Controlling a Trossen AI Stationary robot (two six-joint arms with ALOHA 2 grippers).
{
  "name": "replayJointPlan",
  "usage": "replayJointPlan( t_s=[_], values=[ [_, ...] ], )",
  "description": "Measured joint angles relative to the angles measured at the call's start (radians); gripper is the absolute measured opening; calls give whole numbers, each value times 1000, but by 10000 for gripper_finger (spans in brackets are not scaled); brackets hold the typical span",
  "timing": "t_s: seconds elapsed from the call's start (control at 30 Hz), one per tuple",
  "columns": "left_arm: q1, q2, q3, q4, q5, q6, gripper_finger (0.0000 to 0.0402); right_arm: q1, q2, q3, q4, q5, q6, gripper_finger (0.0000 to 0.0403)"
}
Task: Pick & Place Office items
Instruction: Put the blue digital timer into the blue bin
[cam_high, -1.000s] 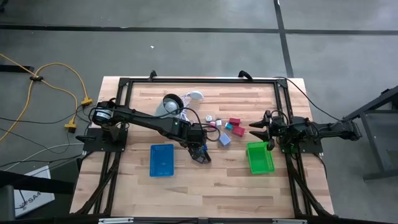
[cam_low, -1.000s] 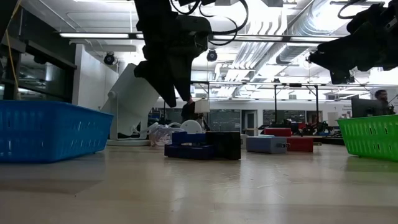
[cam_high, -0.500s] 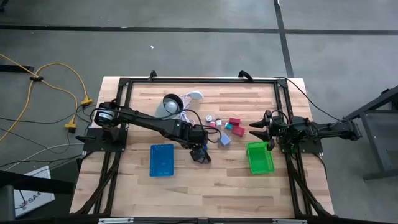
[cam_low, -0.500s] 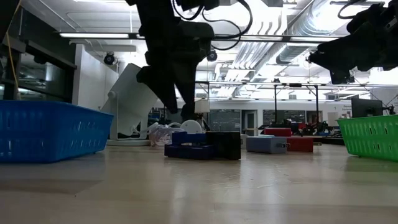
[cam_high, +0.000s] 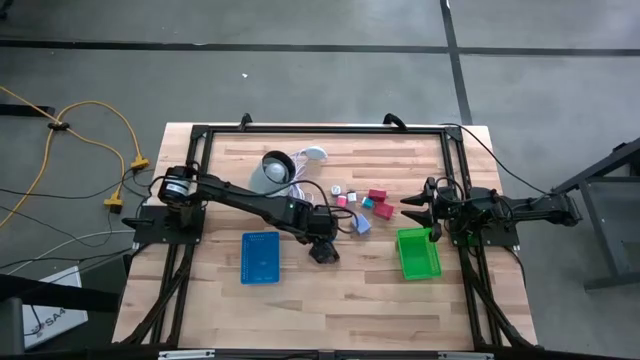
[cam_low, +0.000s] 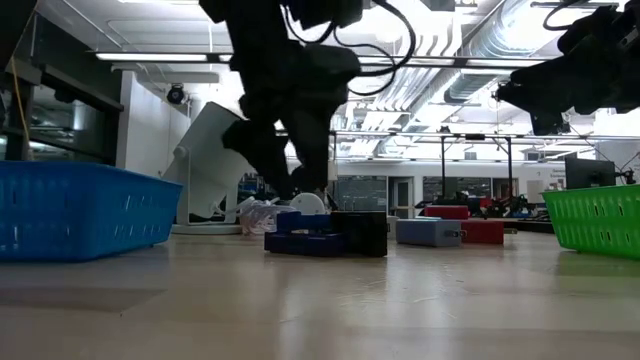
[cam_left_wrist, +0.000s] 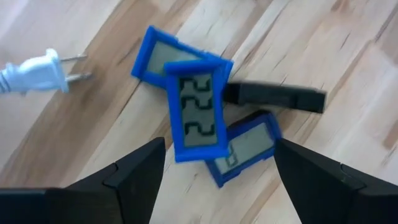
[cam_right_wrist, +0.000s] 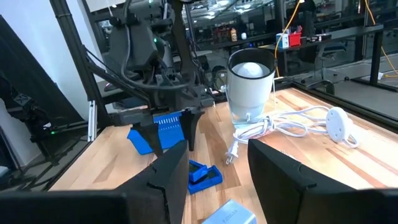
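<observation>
I see my left gripper (cam_left_wrist: 214, 180) spread wide, hovering just above the pile of blue-framed digital displays and a black piece (cam_left_wrist: 198, 112) on the table, between the blue tray (cam_high: 260, 256) and green tray (cam_high: 417, 253). My right gripper (cam_high: 408, 208) waits beyond the green tray, jaws partly apart, holding nothing.

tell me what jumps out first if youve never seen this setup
The left gripper hangs open right over a small pile of blue-framed digital displays with a dark piece lying against them, near the middle of the wooden table. A blue tray lies to one side of that pile and a green tray to the other, with the right gripper waiting by the green one.
</observation>
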Motion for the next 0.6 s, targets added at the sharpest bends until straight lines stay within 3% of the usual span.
replayJointPlan(
  t_s=[0.6],
  values=[
    [2,25,1,-13,-3,9,292,0,0,0,0,0,0,153]
  ],
)
